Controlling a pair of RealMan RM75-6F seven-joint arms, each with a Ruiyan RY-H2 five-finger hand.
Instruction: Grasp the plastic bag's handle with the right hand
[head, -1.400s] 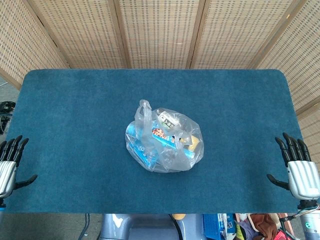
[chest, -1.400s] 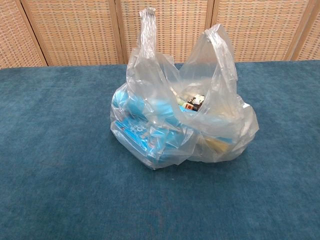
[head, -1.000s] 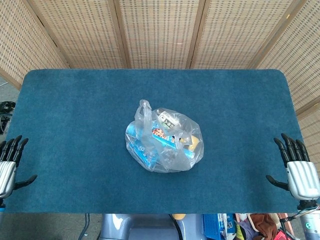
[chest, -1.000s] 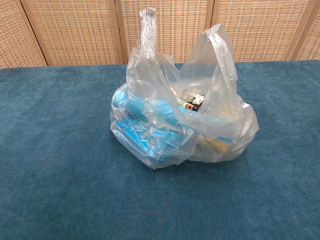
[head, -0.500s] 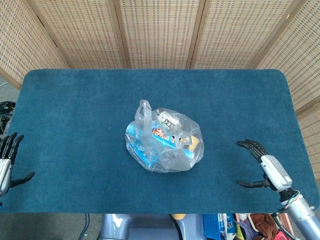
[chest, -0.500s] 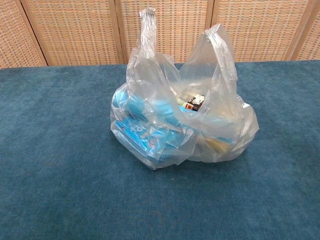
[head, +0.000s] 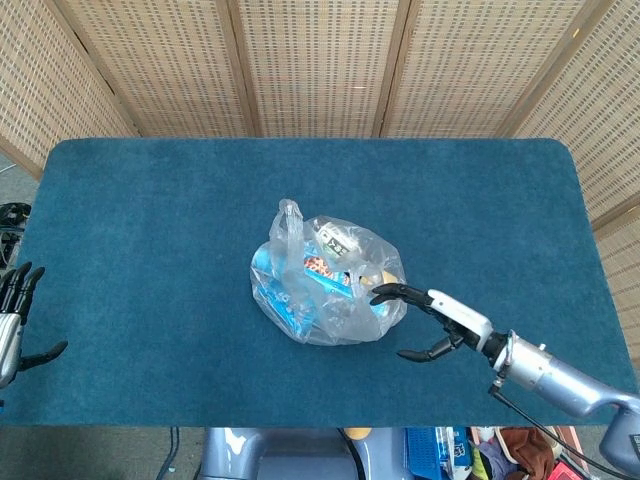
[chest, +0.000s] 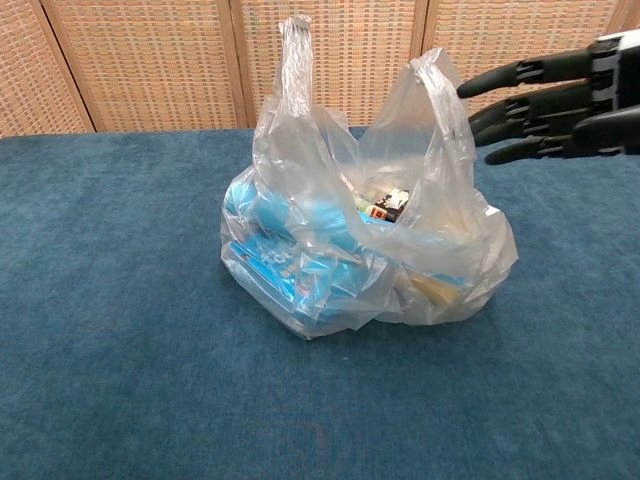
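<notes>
Reaching toward crinkled clear bag handle (chest: 437, 95), black-fingered right robot hand (chest: 560, 100)

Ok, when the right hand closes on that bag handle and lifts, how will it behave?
The handle is thin film, so it will likely crumple and bunch in the right hand. The plastic bag looks full of packets, so probably it sags and swings. One handle only: it may tilt open.

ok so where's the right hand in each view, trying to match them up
Head view: the right hand is lower right of centre, fingers spread, reaching toward the plastic bag from its right.
Chest view: the right hand enters at the upper right edge, fingers pointing left at the bag's right handle.
Shared landmark: the plastic bag on the blue table.
</notes>
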